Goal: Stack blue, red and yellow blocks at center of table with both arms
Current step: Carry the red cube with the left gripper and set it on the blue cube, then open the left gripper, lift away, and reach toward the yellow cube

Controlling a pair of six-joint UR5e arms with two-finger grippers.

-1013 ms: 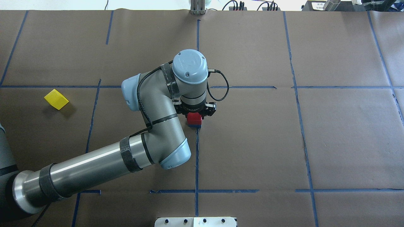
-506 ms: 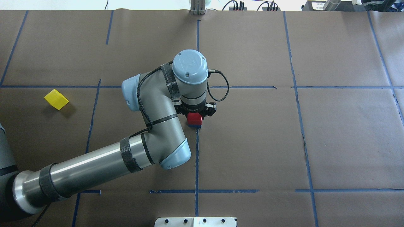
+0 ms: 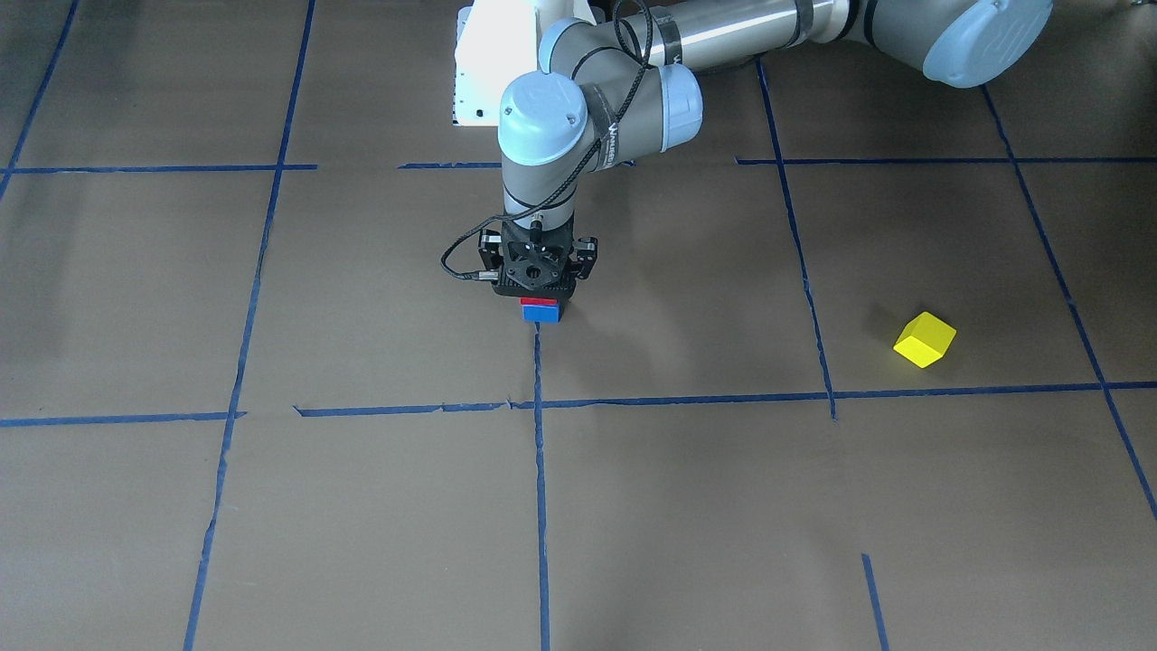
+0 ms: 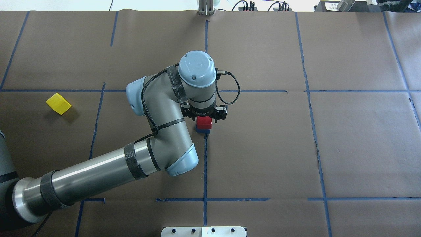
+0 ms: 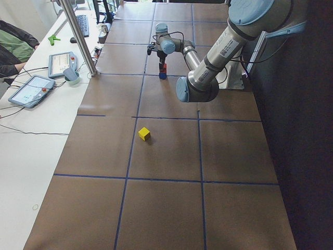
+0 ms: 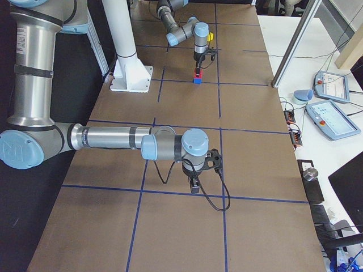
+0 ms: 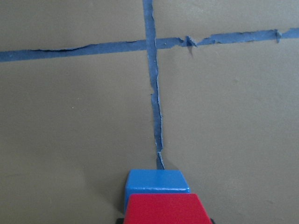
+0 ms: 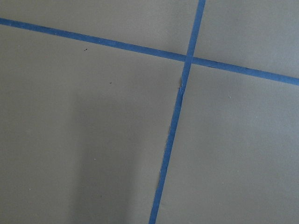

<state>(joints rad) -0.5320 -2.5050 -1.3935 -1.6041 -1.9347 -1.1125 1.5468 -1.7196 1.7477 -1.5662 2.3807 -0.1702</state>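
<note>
The red block (image 4: 204,122) rests on the blue block (image 4: 202,130) at the table's center, beside a blue tape line; both also show in the front view, red (image 3: 539,302) over blue (image 3: 541,314). My left gripper (image 4: 204,117) points straight down and is opening around the red block (image 7: 163,208), which sits a little off-center on the blue block (image 7: 156,181). The yellow block (image 4: 58,103) lies alone on my left side. My right gripper (image 6: 194,184) hangs over bare table far from the blocks, and I cannot tell if it is open or shut.
Blue tape lines (image 4: 205,164) divide the brown table into squares. The white robot base plate (image 4: 204,231) is at the near edge. A metal post (image 5: 78,36) and operators' tablets (image 5: 31,88) stand on the white side table beyond.
My left gripper has shifted slightly up and to the right in the overhead view. The red block moved with it, and more of the blue block shows below it.
</note>
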